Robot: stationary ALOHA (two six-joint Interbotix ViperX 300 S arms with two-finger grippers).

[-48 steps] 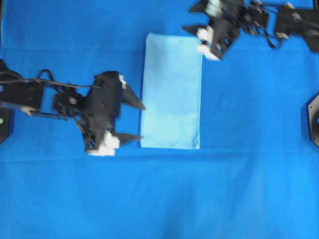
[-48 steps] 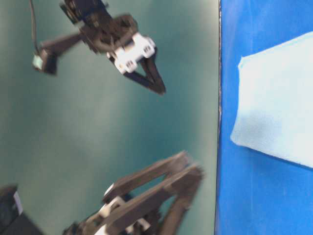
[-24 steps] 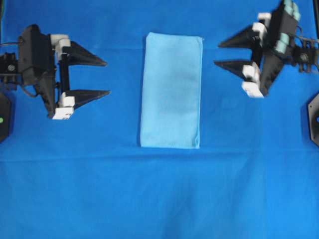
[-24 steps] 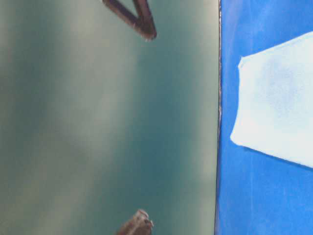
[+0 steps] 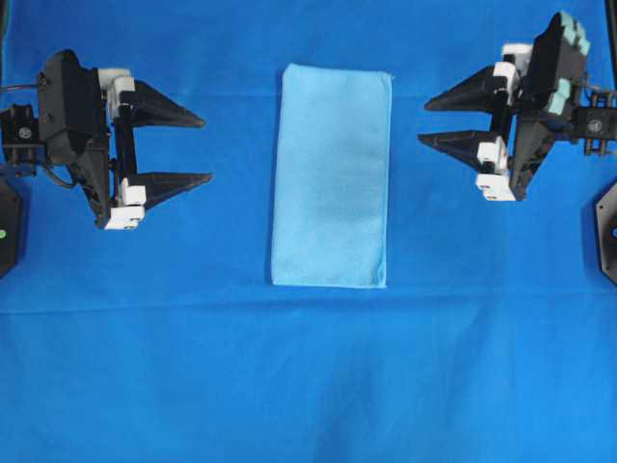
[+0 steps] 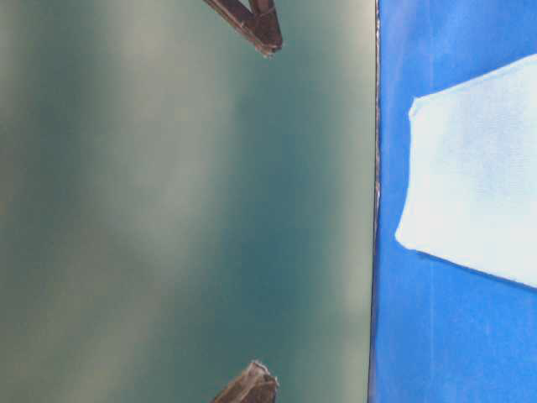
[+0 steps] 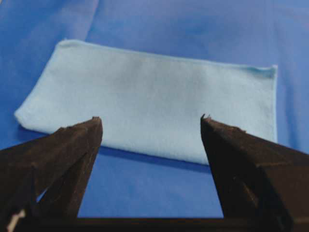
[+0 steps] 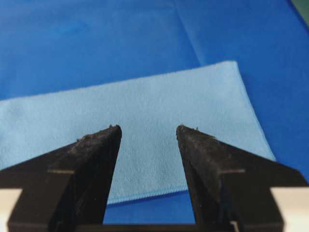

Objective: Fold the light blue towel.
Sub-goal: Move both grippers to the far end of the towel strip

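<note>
1. Overhead view: the light blue towel [image 5: 331,176] lies flat as a tall, narrow rectangle in the upper middle of the royal-blue sheet [image 5: 308,386]. The left gripper [image 5: 205,149] sits well to its left and the right gripper [image 5: 424,122] well to its right, both pointing inward at the cloth, jaws spread wide and empty. Neither touches the towel.

2. Table-level view: two corners of the light blue towel [image 6: 474,197] show at the right edge, resting on the royal-blue sheet [image 6: 436,336]. A dark fingertip [image 6: 260,25] pokes in at the top and another fingertip [image 6: 250,388] at the bottom, against a blurred green backdrop; which arm each belongs to cannot be told here.

3. Left wrist view: the left gripper [image 7: 150,121] frames the light blue towel [image 7: 154,104] between its parted fingers, which hold nothing. The cloth lies ahead on the royal-blue sheet [image 7: 145,188].

4. Right wrist view: the right gripper [image 8: 147,128] faces the light blue towel [image 8: 145,116], fingers parted and empty, with the towel's near hem below the tips.
</note>
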